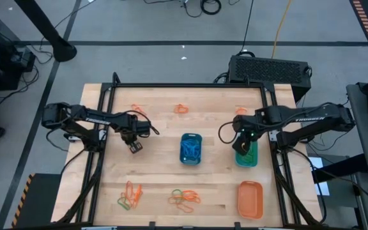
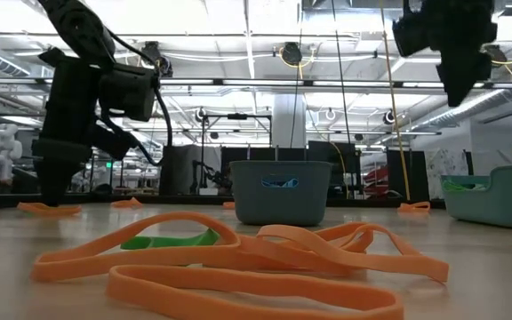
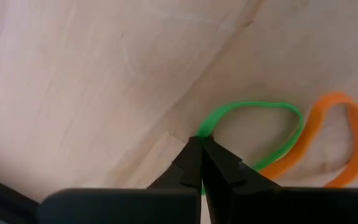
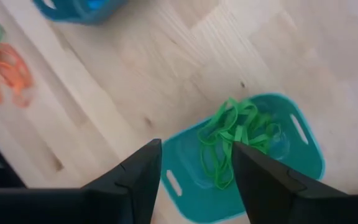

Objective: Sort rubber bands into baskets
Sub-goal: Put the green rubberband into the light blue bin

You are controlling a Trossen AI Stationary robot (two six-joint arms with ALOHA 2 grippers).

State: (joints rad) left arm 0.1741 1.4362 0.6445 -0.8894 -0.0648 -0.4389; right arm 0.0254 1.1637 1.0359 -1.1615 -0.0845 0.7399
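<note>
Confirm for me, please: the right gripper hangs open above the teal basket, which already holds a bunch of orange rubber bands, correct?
Not quite: the rubber bands in the teal basket are green, not orange, as the right wrist view shows. The rest holds: the right gripper hangs open above that basket.

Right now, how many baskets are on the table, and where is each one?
3. The blue basket sits mid-table. The teal-green basket is right of it, under the right gripper. The orange basket is near the front right corner. None seems hidden.
</note>
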